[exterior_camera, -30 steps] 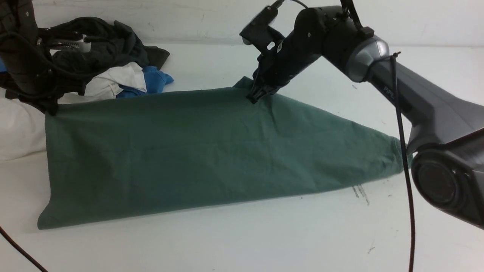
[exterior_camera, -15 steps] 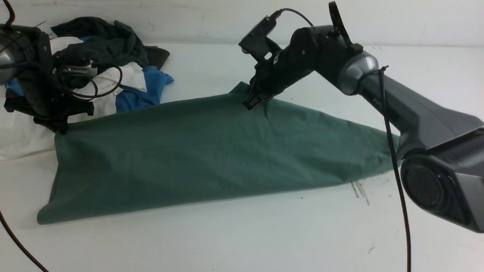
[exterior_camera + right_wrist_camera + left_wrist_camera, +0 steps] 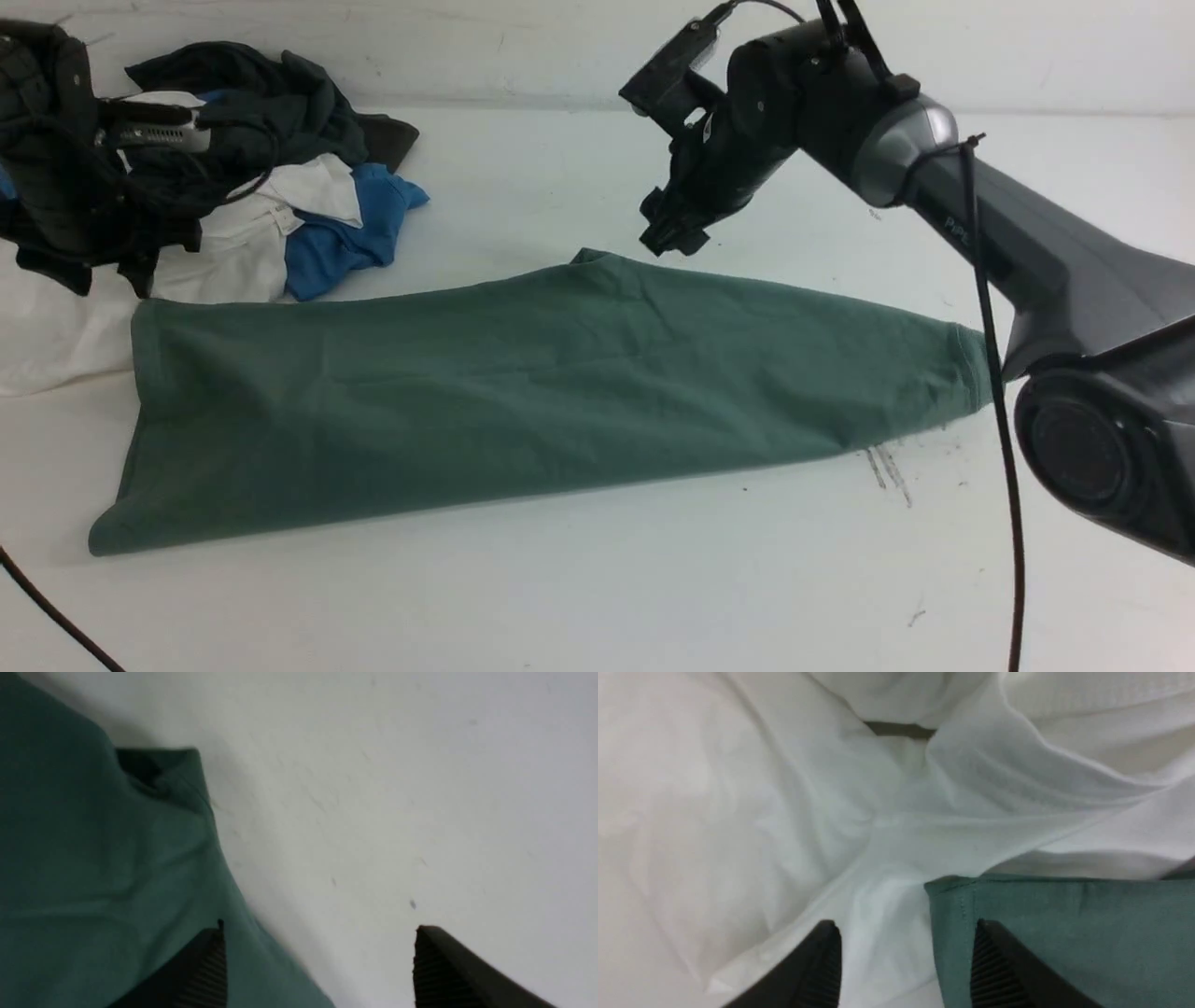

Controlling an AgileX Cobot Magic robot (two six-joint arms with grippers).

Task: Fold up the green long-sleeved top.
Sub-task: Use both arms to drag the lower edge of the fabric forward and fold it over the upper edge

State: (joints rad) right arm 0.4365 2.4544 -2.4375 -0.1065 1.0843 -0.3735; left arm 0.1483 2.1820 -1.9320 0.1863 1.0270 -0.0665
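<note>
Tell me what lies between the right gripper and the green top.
Nothing: the front view shows the right gripper hanging open just above the green top, apart.

The right gripper has let go of the green long-sleeved top and lifted clear of it — its jaws now stand apart above the table, just past the far edge. The left gripper has also opened off the left corner, and the top's raised far edge has dropped flat.
</note>
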